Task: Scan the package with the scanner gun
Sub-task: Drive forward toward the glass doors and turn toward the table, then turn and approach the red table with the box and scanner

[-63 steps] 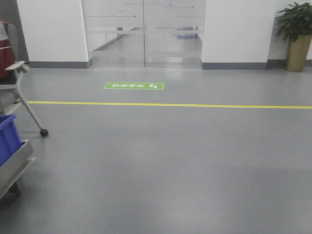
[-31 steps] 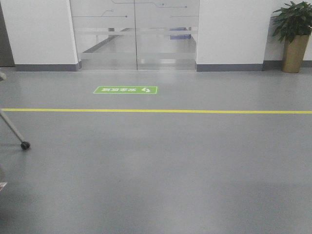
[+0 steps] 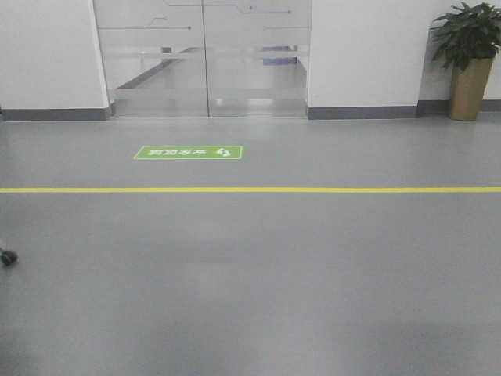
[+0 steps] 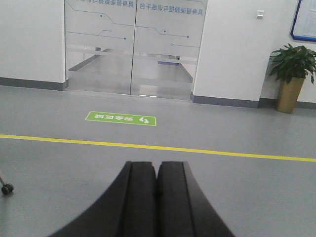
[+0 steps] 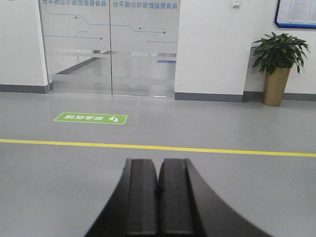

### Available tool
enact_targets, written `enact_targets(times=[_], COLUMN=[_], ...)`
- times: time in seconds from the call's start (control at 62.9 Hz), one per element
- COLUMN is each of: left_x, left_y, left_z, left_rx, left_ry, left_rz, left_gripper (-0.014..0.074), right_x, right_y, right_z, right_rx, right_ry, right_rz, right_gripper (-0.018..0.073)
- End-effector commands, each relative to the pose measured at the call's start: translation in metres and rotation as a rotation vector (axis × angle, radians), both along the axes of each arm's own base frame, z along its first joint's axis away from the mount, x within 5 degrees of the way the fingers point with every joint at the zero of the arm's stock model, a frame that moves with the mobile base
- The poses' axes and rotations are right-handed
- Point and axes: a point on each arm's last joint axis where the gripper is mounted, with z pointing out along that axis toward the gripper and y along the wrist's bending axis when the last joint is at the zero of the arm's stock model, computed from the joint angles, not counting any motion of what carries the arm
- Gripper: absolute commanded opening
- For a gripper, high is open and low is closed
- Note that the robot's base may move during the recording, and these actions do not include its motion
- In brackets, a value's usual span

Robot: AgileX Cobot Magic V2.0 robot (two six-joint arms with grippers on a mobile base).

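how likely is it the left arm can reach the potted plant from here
Probably not. The left gripper is shut, and the potted plant stands far off past the yellow line, by the back wall. Nothing blocks the way, but the robot would likely have to drive closer.

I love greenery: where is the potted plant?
In the front view, the potted plant stands far right against the white wall, right of the glass doors, beyond the yellow line.

Ahead of the left end effector and right end effector, the smooth grey floor lies open. A small black caster wheel sits far left. A leafy plant in a gold pot stands far right by the white wall. Frosted glass double doors close the back.
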Motion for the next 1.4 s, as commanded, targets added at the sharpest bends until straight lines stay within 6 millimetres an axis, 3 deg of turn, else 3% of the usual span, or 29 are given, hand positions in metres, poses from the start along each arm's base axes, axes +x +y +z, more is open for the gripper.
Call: enact_targets(times=[0.0, 1.383], left_x=[-0.0005, -0.0005], left_y=[-0.0003, -0.0004], left_z=[0.0023, 0.0023], left_rx=[-0.001, -0.001], left_ry=[-0.020, -0.020], left_rz=[-0.005, -0.007], left_gripper=[-0.0111, -0.0111], right_x=[-0.0004, -0.0004], right_y=[-0.0002, -0.0002], right_z=[0.0020, 0.0020], right_rx=[-0.001, -0.001], right_ry=[-0.025, -0.025], right_rz=[-0.003, -0.003], right_gripper=[-0.0162, -0.0162])
